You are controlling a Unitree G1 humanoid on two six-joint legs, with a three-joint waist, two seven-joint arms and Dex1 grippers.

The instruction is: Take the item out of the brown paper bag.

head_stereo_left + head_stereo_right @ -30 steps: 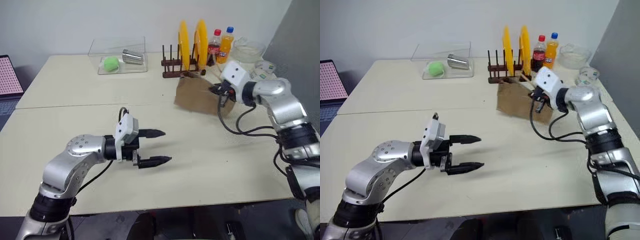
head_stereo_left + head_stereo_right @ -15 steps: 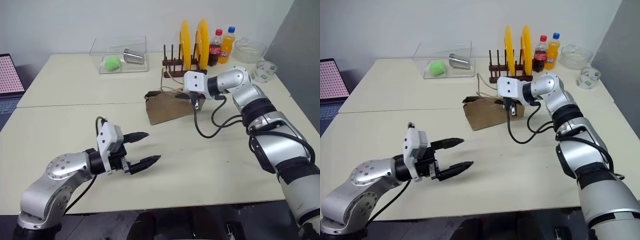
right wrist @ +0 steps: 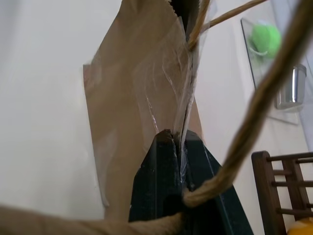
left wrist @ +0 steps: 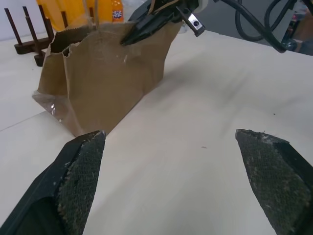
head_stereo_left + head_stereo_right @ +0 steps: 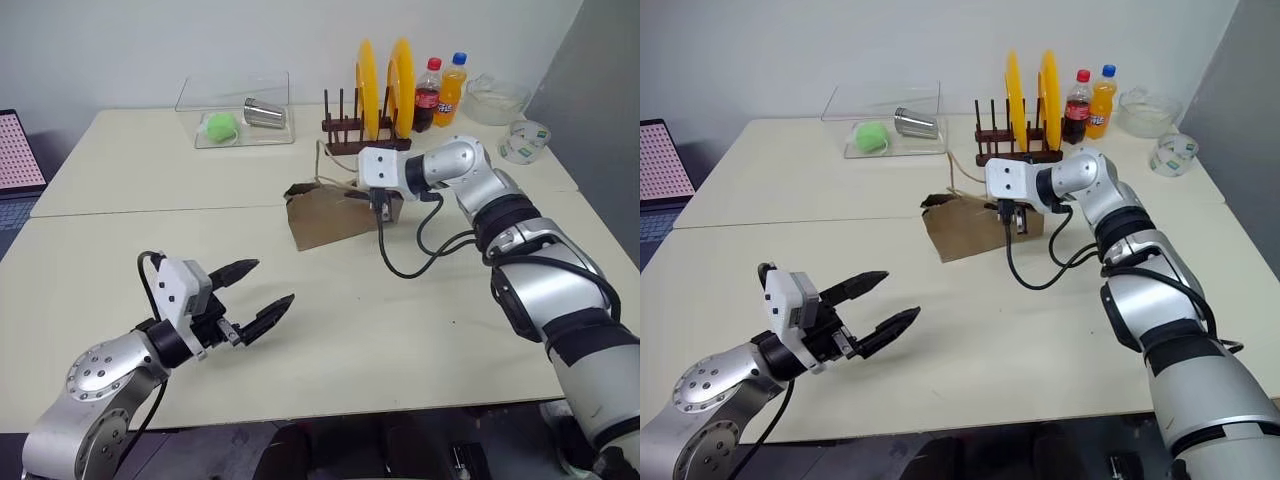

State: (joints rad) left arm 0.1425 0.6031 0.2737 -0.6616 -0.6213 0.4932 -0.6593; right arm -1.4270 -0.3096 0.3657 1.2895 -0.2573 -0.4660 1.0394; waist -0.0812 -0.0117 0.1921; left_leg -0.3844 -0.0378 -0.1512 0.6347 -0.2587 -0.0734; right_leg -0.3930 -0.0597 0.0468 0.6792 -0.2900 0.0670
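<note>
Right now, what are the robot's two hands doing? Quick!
Left gripper: open, holding nothing, above the table.
Right gripper: shut on the brown paper bag's top edge.

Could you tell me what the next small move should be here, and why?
Probably bring the left pincer forward to the bag's open mouth. The right pincer is shut on the bag's rim and holds it up in the middle of the table, while the left one is open and well short of the bag. The item isn't visible, so it is presumably inside.
</note>
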